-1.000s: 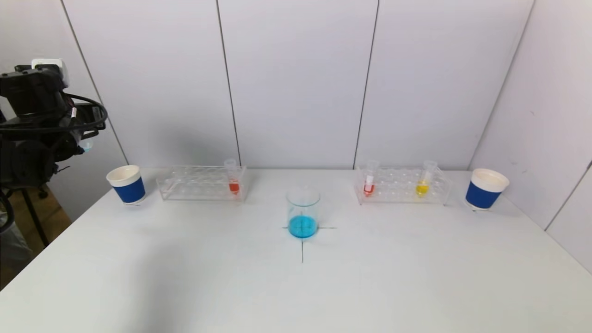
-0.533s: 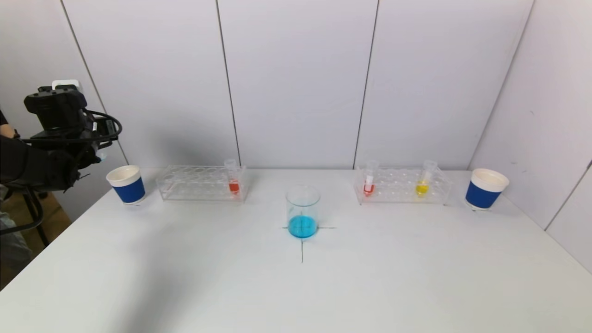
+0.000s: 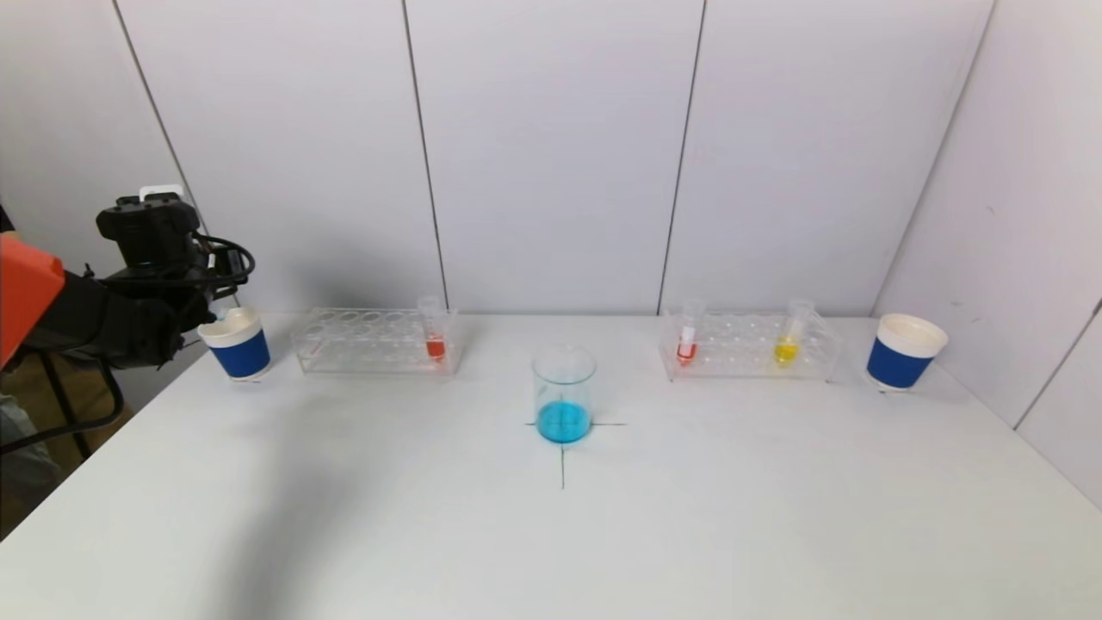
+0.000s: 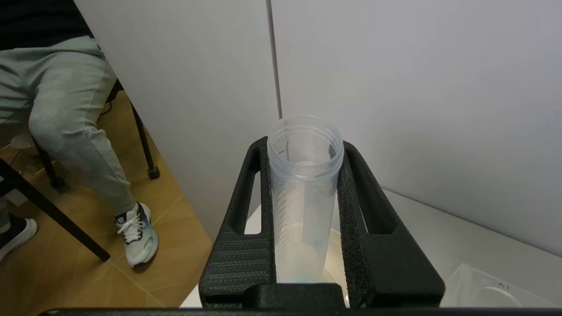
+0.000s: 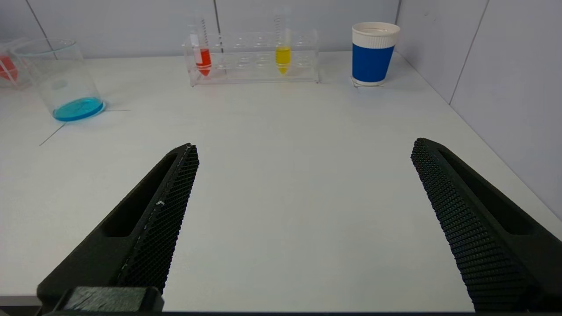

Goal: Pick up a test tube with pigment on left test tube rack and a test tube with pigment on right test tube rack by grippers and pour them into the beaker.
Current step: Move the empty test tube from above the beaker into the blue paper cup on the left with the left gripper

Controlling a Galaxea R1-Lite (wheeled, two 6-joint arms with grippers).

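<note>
Test tube (image 4: 304, 197) clamped in left claw (image 4: 303, 145) — upright.

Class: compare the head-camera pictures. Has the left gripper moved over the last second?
Yes. The left gripper, shut on a clear plastic test tube, has come down and rightward toward the blue-sleeved white paper cup at the table's left.

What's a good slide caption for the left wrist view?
Left tool shut on an emptied test tube, poised over the white rim of a paper cup.
</note>
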